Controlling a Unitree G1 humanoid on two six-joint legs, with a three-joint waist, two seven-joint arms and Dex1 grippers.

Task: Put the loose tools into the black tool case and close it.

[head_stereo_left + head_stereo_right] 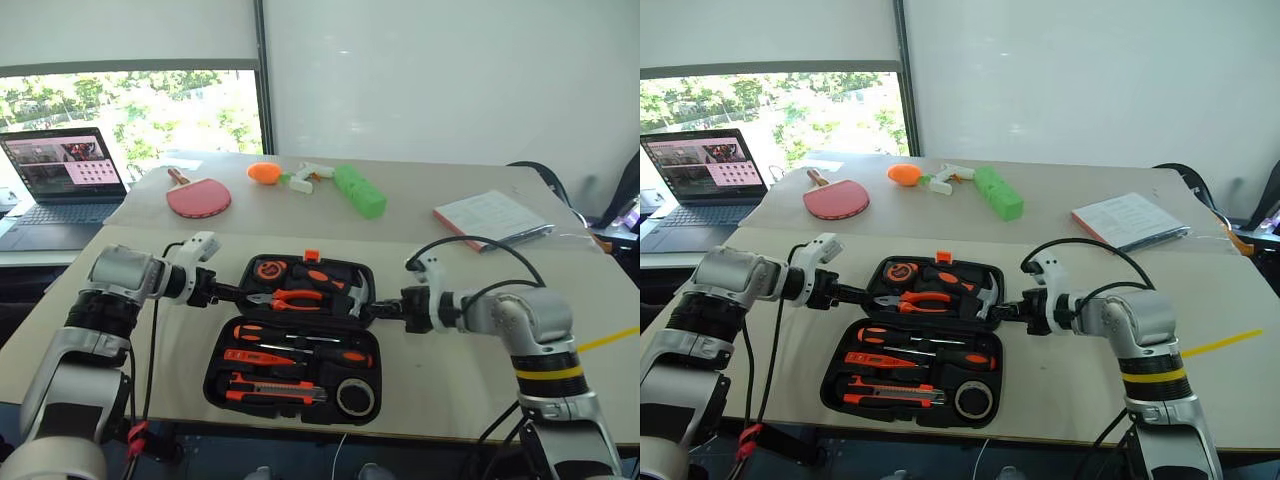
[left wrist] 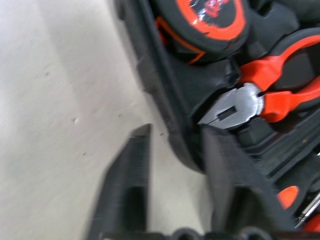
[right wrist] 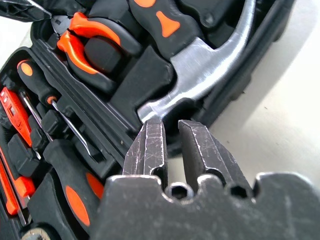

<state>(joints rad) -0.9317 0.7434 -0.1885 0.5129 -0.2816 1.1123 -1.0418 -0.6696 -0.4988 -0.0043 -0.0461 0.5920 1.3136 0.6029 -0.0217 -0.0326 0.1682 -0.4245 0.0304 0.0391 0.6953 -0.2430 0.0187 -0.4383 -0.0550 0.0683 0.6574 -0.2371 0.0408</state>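
We flank the open black tool case (image 1: 290, 345) on the counter (image 1: 450, 330), left gripper (image 1: 232, 292) jaws straddling the lid's left rim, right gripper (image 1: 378, 311) jaws nearly closed at its right rim.

The right pincer (image 3: 172, 142) had its fingers nearly together at the black tool case (image 3: 240, 85) rim, just beside the hammer (image 3: 200, 65) head.

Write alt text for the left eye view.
An open black tool case lies on a beige table, its slots filled with orange-and-black tools, with the left gripper at the left edge of its far half and the right gripper at the right edge. A red table-tennis paddle, green block and laptop sit behind.
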